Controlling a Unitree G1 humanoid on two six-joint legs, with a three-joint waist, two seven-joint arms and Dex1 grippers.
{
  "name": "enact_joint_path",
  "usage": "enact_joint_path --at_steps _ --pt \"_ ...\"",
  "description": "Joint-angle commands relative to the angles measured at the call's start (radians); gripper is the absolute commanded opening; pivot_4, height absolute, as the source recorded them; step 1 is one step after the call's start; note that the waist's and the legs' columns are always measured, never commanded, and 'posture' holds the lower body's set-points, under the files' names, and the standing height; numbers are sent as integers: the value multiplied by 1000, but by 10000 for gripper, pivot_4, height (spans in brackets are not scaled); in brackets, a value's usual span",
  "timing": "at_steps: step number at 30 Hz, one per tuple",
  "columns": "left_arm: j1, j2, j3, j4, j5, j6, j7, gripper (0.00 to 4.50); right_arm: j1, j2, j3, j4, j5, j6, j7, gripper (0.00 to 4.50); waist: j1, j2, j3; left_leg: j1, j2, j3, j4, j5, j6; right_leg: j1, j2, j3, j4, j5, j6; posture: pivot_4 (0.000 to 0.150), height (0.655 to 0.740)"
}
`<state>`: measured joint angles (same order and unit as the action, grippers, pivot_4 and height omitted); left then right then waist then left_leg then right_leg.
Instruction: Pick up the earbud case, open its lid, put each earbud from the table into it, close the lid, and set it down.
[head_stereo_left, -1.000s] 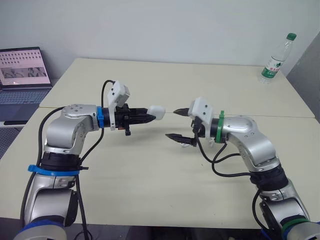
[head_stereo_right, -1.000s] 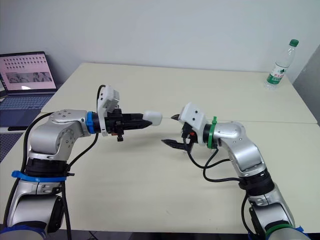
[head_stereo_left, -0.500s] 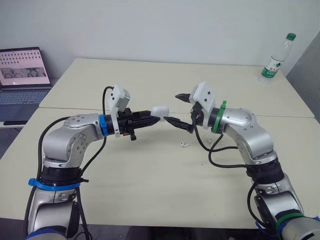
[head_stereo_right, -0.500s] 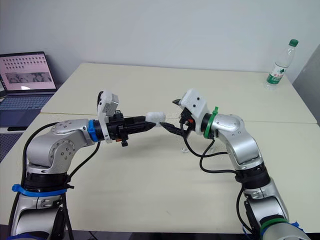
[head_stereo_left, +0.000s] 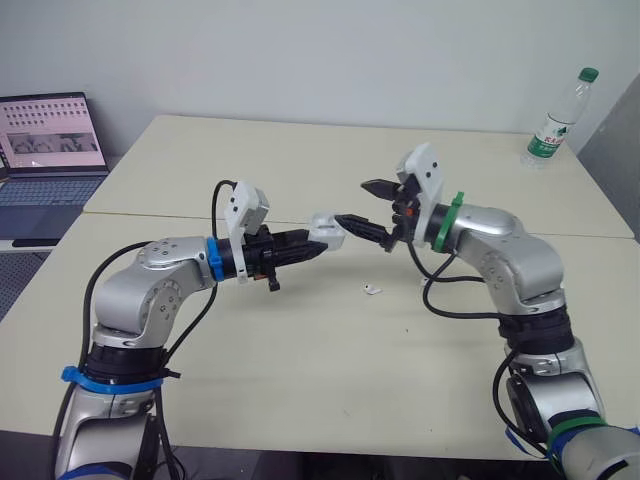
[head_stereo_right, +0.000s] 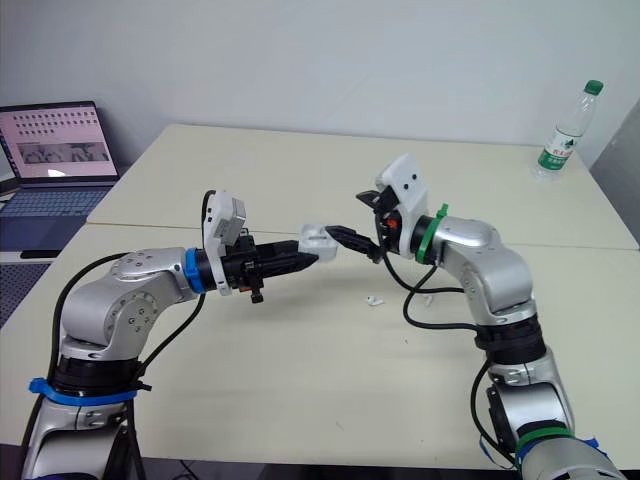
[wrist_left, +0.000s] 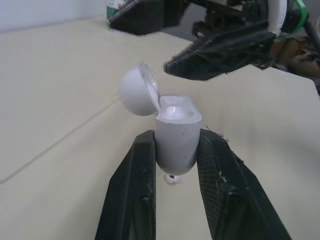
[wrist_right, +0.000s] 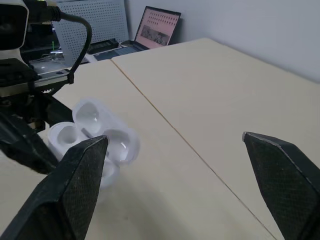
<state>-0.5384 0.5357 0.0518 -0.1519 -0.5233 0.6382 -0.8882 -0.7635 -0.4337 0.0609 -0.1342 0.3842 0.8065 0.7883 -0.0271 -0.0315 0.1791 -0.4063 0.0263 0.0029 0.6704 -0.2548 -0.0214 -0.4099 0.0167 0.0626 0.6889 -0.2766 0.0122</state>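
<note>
While the left pincer (wrist_left: 177, 147) is clamped on the lower body of the case (wrist_left: 175, 132), the case hangs in the air over the middle of the counter (head_stereo_left: 300, 350), well above the surface. One black finger (wrist_left: 137, 185) presses each side of it. The lid (wrist_left: 137, 90) is flipped open and hangs back on its hinge, so the top of the case is exposed. In the right wrist view you can make out the two hollows inside.

The right pincer (head_stereo_left: 352, 202) is spread wide open and holds nothing. It points at the case from the other side. Its lower finger (head_stereo_left: 362, 226) has its tip right up by the open lid, and I honestly can't tell if it's touching or just a hair off. The upper finger is well clear of the case.

Two earbuds lie on the counter, below the right pincer and a bit toward the robot. They're apart from both pincers and from the case.

Off at the far right corner of the counter stands a bottle (head_stereo_left: 555, 118) with a green cap. A laptop (head_stereo_left: 50, 140) sits open beyond the counter's left edge.
</note>
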Motion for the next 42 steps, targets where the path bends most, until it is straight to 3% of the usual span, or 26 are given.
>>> enact_joint_path --at_steps 1,4,9,20,27,31,39,42 --pt "7 -61 55 44 88 -171 140 7838 49 -118 -17 -24 19 12 85 44788 1 0 0 0 0 0 0 0 0 0 0 0 -1 0 0 1500 7400" --pt "32 -118 68 41 123 -244 227 7838 157 -192 38 -51 -35 -105 133 44788 -1 0 0 -1 1 0 -1 0 0 1 0 0 -4 0 0 1500 7400" --pt "80 -181 73 -2 131 -273 317 7838 297 -212 129 -52 -116 -308 184 44788 -9 -1 0 -1 1 1 -6 0 0 0 0 1 -7 0 1 1500 7400" --pt "128 -185 41 -89 137 -280 347 7838 151 -103 292 311 -301 -558 250 44788 -5 -1 0 5 1 2 -5 0 0 5 0 2 -7 1 2 1500 7400" --pt "163 -184 39 -118 133 -273 362 7838 121 -74 327 399 -350 -585 281 44788 -4 -1 0 5 1 2 -5 0 0 5 0 2 -7 2 2 1500 7400" --pt "164 -186 48 -117 124 -268 367 7838 104 -43 322 427 -357 -571 278 35754 -6 -1 0 6 1 2 -5 0 0 5 0 2 -6 2 2 1500 7400" --pt "159 -179 50 -107 119 -271 364 7838 85 -41 334 477 -410 -619 281 5041 -5 -1 0 6 1 2 -5 0 0 5 0 2 -6 2 2 1500 7400" --pt "157 -186 47 -104 121 -278 367 7838 77 -47 314 485 -400 -625 287 4073 -5 -1 0 6 1 2 -5 0 0 5 0 2 -6 2 2 1500 7400"
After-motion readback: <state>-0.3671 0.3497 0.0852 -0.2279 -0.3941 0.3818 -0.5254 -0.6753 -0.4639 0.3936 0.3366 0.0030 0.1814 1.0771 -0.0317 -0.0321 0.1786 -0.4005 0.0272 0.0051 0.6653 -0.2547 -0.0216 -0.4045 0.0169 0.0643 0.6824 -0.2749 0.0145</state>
